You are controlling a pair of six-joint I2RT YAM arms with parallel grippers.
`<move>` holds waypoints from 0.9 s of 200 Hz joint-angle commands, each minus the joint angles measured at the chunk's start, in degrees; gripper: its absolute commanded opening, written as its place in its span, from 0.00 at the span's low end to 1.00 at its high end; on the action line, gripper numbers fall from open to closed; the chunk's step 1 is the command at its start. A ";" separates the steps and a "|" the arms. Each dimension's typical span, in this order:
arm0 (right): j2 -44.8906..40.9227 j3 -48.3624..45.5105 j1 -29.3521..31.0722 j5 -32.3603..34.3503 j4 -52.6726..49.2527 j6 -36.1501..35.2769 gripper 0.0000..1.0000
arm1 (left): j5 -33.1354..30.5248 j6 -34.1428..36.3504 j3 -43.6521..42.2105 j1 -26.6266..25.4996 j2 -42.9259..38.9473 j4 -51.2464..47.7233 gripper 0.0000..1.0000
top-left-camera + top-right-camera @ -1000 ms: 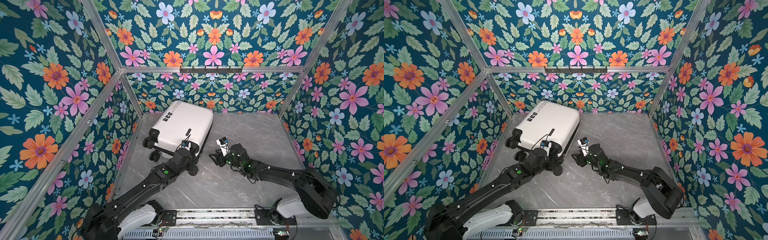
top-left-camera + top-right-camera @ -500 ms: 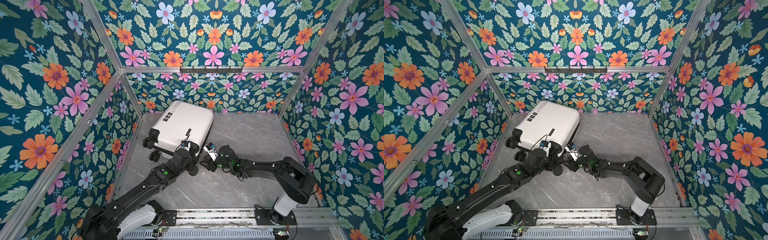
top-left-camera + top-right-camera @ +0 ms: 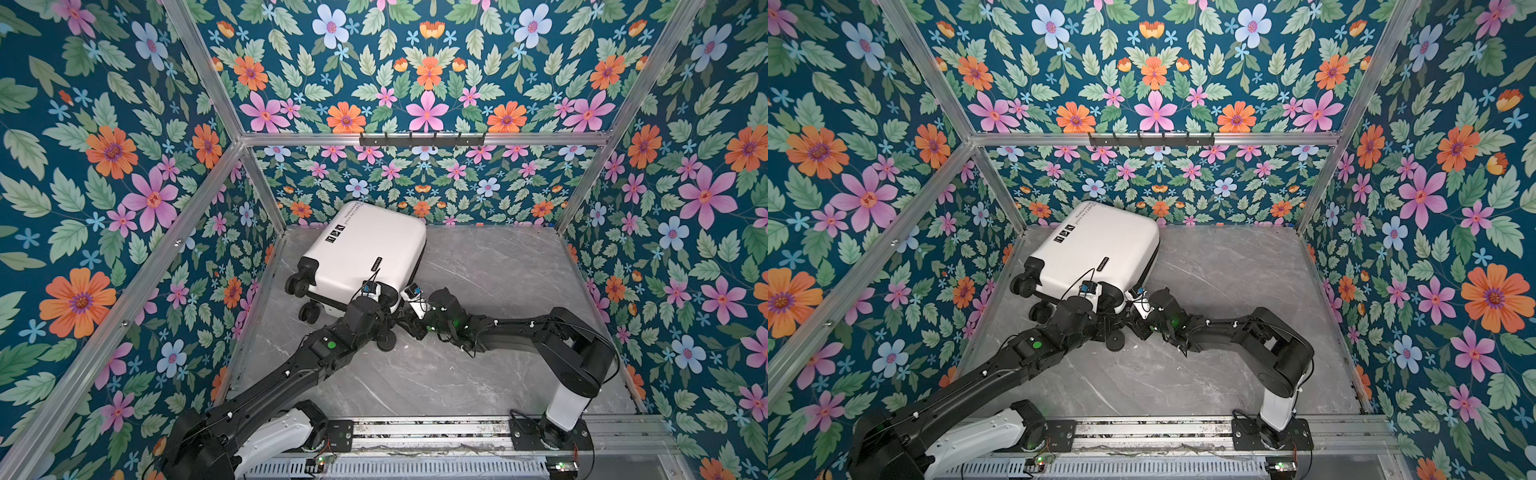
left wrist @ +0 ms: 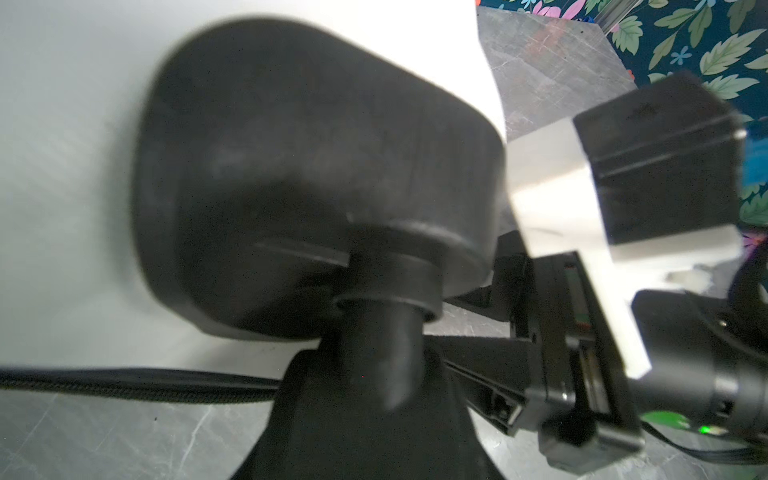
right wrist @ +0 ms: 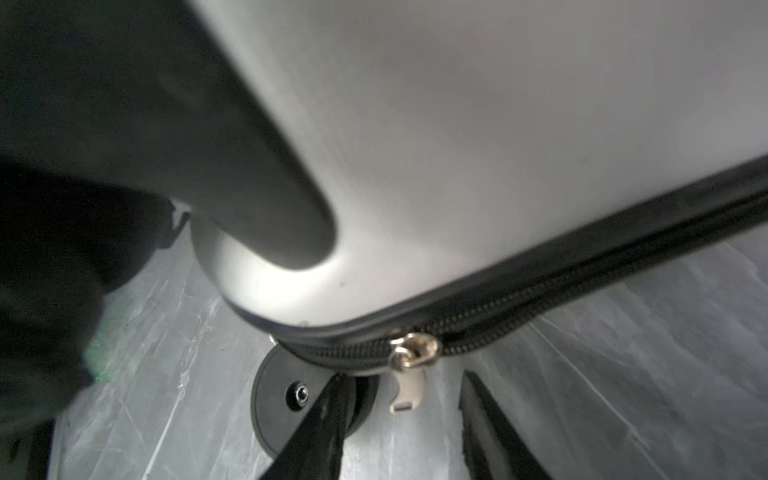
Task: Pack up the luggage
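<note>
Grey marbled counter (image 3: pixel 478 374), bare across the right and lower frame. Just the white luggage (image 3: pixel 365 253) on it, zip partly open, upper left near the back wall, one black wheel (image 3: pixel 386 341) down on the stone.

You can see the luggage (image 3: pixel 365 253) has a smooth, shiny white plastic shell. The zip (image 5: pixel 540 295) on its edge is black cloth with a shiny metal pull (image 5: pixel 409 357). Its wheel (image 5: pixel 274 407) is dull black plastic. The table (image 3: pixel 498 270) under it looks like smooth grey stone.
</note>
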 commanded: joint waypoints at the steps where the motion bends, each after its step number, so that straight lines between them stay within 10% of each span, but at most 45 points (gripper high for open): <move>1: 0.75 1.34 1.62 5.66 -0.72 -3.57 0.43 | -4.22 -2.26 0.20 0.20 0.10 -2.44 0.00; 83: 1.79 3.06 3.32 17.88 0.75 -4.30 0.39 | -4.23 -2.09 0.41 0.22 -0.23 -2.71 0.00; 180: 0.91 2.05 3.45 16.29 2.93 -4.74 0.18 | -4.18 -2.18 0.40 0.19 -0.33 -2.79 0.00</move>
